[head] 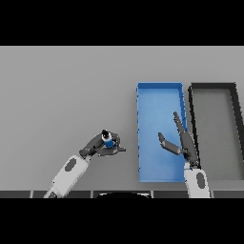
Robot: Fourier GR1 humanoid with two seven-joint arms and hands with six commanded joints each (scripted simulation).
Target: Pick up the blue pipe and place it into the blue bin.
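Most of the blue pipe (109,141) is hidden inside the left hand (101,147), whose fingers (116,149) are curled round it; only a short blue stretch and a pale, dark-tipped end show above the knuckles. That end points up and slightly toward the desk's far left, so the long axis seems to run from the palm toward the far edge, though with so little of it showing this is hard to fix. The pipe and hand sit near the desk's (62,90) front edge, just left of the blue bin (159,86), and not over it. Whether the pipe is lifted off the desk or resting on it cannot be told from this view.

The blue bin lies lengthwise from the front edge toward the middle of the desk, with a black bin (212,86) just beside it on the right (its right wall runs close to the picture's side). The right hand (187,143) hangs over the blue bin's near right corner, covering part of that wall; its fingers are straight and spread wide, thumb out to the left, holding nothing.
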